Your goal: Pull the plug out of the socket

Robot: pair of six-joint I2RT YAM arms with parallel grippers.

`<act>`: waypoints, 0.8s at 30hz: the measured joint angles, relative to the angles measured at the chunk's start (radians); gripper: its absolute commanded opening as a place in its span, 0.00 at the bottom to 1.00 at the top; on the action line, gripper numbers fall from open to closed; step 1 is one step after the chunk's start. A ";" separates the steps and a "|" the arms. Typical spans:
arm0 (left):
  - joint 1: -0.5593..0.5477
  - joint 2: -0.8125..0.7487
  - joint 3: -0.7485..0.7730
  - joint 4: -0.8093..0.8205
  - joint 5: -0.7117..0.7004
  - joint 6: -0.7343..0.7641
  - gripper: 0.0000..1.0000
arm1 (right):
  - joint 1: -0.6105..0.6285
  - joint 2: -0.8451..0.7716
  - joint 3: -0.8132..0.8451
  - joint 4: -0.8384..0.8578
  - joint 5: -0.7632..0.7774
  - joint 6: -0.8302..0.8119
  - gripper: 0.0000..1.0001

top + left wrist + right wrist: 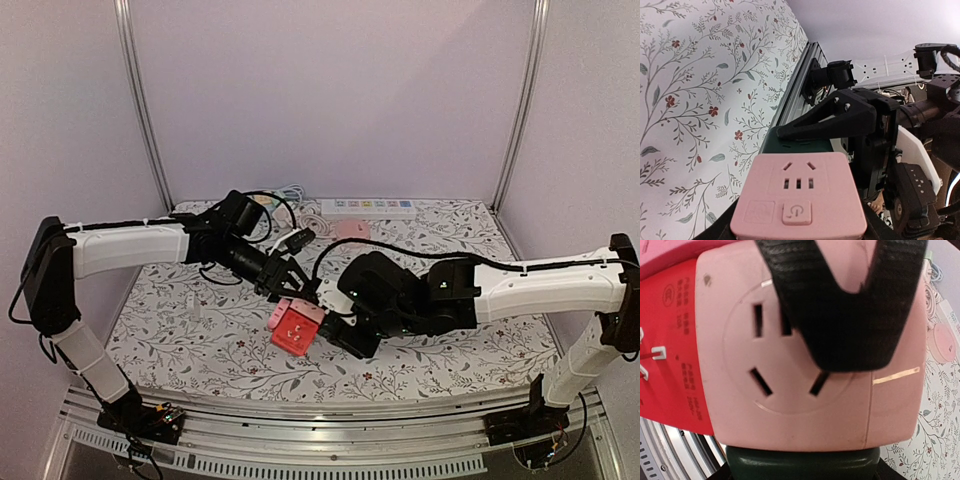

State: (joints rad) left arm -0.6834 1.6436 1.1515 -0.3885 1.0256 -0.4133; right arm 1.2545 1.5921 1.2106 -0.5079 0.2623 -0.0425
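Top external: red plug [298,332] nearside, pink socket [281,311] behind; axis near-far.

Pink socket cube [805,390]: top cut by frame edge; black finger [845,305] covers upper slots. Print on red plug [675,340] too blurred to read. Left wrist view crops cube's lower edge. Right gripper [330,328] fingertips hidden overhead.

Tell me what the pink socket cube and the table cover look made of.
Pink socket cube: likely moulded plastic, satin finish; rounded edges, crisp slots, soft sheen. Table cover: probably printed cloth or vinyl; flat floral pattern, which one unclear.
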 measured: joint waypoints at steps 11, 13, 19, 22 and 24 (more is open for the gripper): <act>0.012 0.000 0.004 -0.033 0.002 -0.023 0.07 | -0.021 0.008 0.008 0.005 -0.068 -0.004 0.34; 0.014 0.000 0.005 -0.036 0.006 -0.022 0.07 | -0.016 0.008 0.008 0.008 -0.069 -0.012 0.33; 0.019 0.000 0.005 -0.036 0.014 -0.011 0.06 | 0.013 0.008 0.011 0.007 -0.040 -0.029 0.34; 0.021 0.000 0.005 -0.036 0.021 -0.002 0.06 | 0.024 0.008 0.019 -0.003 -0.019 -0.033 0.34; 0.021 0.000 0.005 -0.034 0.028 0.003 0.06 | 0.029 0.009 0.026 -0.012 -0.005 -0.036 0.33</act>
State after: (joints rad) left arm -0.6624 1.6436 1.1564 -0.4229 1.0534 -0.4099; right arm 1.2839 1.6009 1.2362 -0.5201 0.2569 -0.0784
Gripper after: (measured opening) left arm 0.617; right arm 0.590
